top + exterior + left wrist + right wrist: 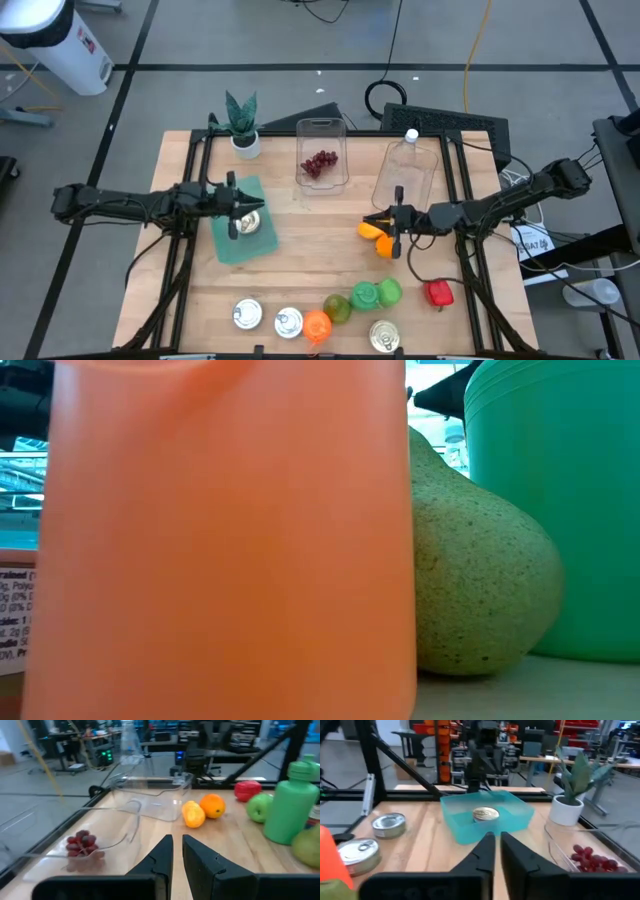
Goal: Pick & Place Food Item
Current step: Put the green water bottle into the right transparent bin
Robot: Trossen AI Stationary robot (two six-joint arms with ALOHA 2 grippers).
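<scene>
- Orange [384, 246] sits mid-table, right of centre, touching a yellow fruit [368, 231]. I take it as the likely food item, though the task doesn't say which one.
- Table [300, 285] is crowded, which is the biggest risk: cans, a cup and green items line the near edge, so a wide sweep could knock one off.
- Teal tray [225, 243] holds a can [250, 222], with the left gripper [256, 207] above it. Its fingers are together and hold nothing. If the tray is the drop spot, the two arms could collide over it.
- Right gripper [376, 220] is right beside the two fruits, fingers all but together and empty. Coming down like that would push the round orange and roll it away. The touching yellow fruit could also get pinched along with it.
- Clear bin [322, 128] with grapes [319, 163] is near the fruit, and a rolling orange may lodge against its wall.
- Views:
  - The high view alone shows both arms and the full layout.
  - The low view is blocked by an orange cup [220, 530] and a pear [480, 590], so it shows little of the grippers.
  - The left wrist view shows the orange [212, 805] from the side, resting on the wood with nothing gripping it.
  - The right wrist view looks past its own fingers [485, 851] at the tray [465, 827] and misses the fruit entirely.
</scene>
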